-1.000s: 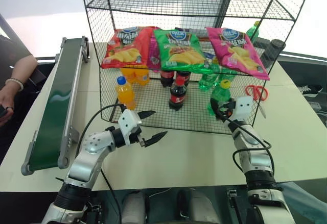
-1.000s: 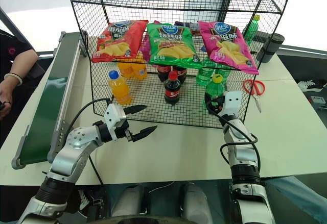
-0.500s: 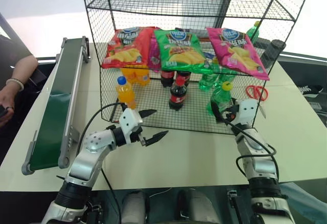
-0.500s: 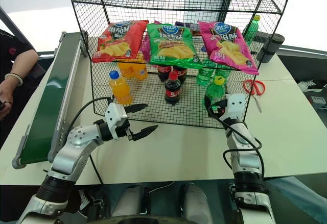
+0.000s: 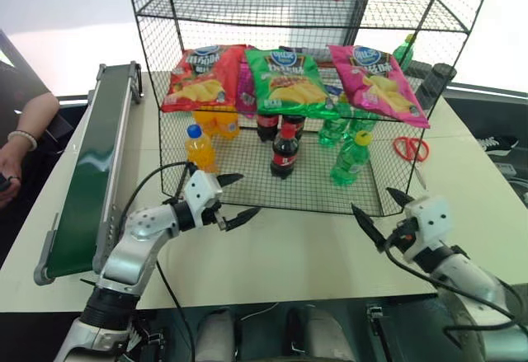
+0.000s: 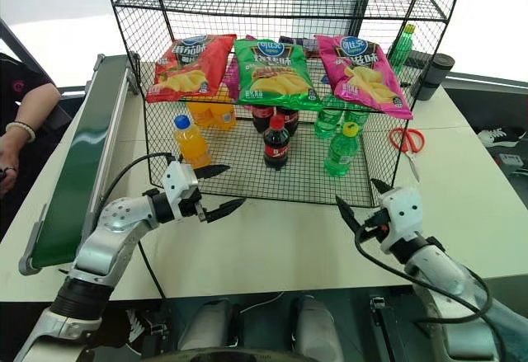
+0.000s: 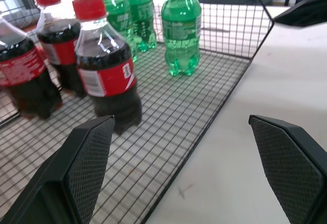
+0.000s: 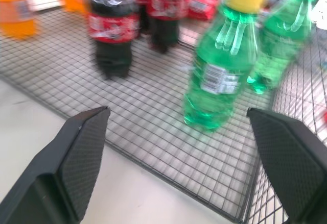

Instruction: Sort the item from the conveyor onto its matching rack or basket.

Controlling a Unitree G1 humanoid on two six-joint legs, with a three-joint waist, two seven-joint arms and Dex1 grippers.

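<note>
The item, a clear-green bottle with a yellow cap, stands upright on the bottom tier of the black wire rack, near its right front corner. Other green bottles stand behind it. My right gripper is open and empty, over the white table in front of the rack and apart from the bottle. My left gripper is open and empty at the rack's front edge, left of centre. The bottle stands beyond the cola bottles in the left wrist view. The dark green conveyor runs along the table's left side with nothing on it.
Chip bags lie on the middle tier. Cola bottles and orange bottles stand on the bottom tier. Red scissors lie to the right of the rack. A person's arm rests beyond the conveyor.
My right gripper opened, let go of the green bottle and drew back out of the rack toward me. The bottle stays standing on the bottom tier. The left gripper hardly moved.
</note>
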